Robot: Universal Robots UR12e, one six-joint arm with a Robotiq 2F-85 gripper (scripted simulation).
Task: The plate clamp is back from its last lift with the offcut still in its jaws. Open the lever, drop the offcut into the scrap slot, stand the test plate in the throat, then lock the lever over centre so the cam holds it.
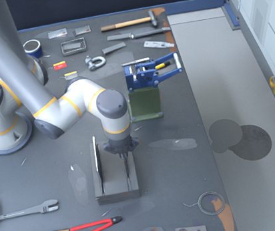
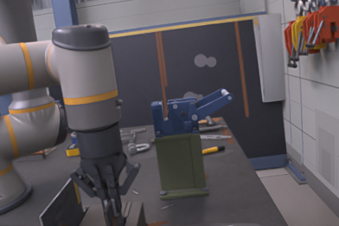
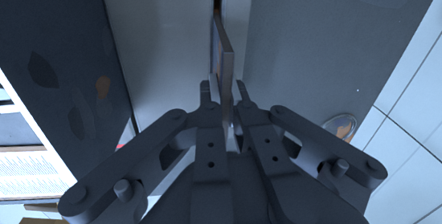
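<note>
The thin steel plate (image 3: pixel 225 75) that I hold edge-on stands in the right slot of the grey slotted block (image 1: pixel 116 174), its lower part hidden in the slot. My gripper (image 1: pixel 126 160) is closed on the plate's top edge, pointing straight down. A second plate (image 1: pixel 97 159) leans in the block's left slot. The blue plate clamp (image 1: pixel 146 74) sits on its green stand (image 1: pixel 144 104) further back on the bench. Its lever (image 2: pixel 214 99) is raised and points up to the right.
Behind the clamp lie a hammer (image 1: pixel 130 22), files, a shackle (image 1: pixel 95 62) and a small tray (image 1: pixel 73 46). A spanner (image 1: pixel 28 210) and red-handled cutters (image 1: pixel 96 223) lie near the front edge. The bench ends on the right at a pale floor.
</note>
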